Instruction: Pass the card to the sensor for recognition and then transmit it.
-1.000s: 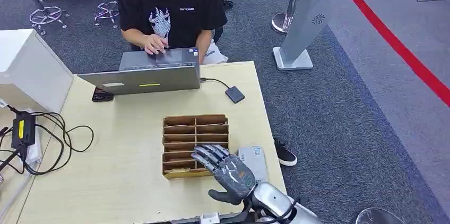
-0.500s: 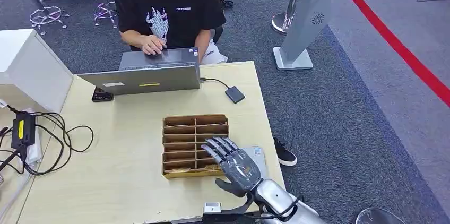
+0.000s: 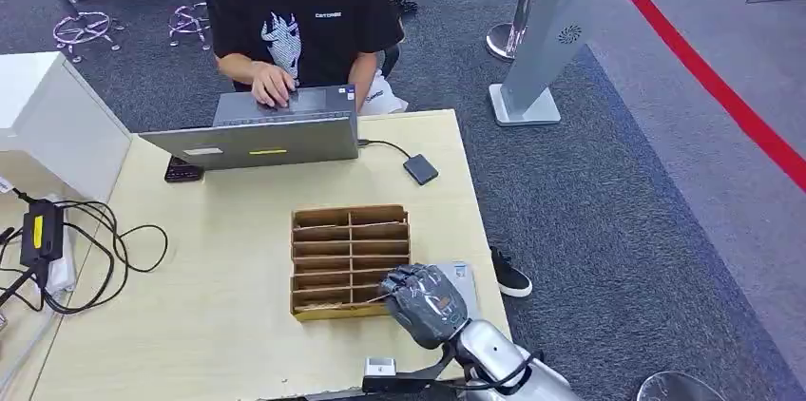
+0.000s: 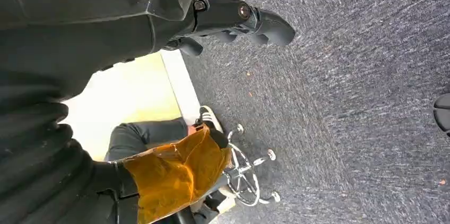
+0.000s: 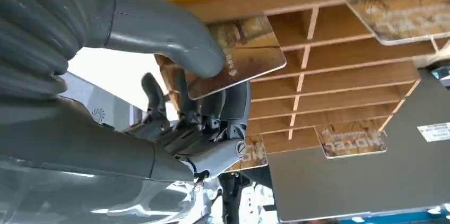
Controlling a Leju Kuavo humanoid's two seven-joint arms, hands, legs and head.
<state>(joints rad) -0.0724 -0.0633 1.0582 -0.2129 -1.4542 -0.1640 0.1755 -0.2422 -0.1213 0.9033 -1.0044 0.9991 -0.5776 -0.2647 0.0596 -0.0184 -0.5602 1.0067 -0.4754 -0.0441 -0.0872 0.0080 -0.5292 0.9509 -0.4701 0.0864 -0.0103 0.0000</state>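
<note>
right hand [image 5: 175, 102] pinches card [image 5: 241, 54] at wooden card rack [image 3: 350, 258] | left hand [image 4: 233, 19] open, holding nothing | risk: thin pinch, card could snag a divider and slip

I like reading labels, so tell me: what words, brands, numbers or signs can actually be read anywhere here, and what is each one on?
"Hotel", seen turned round: on a card lying in the wooden tray.
Raised print on the card held by the right robot hand: too blurred to read.
Small white line on the person's black T-shirt: too small to read.
White sticker on the laptop lid: too blurred.
Yellow label on the black box: unreadable.
</note>
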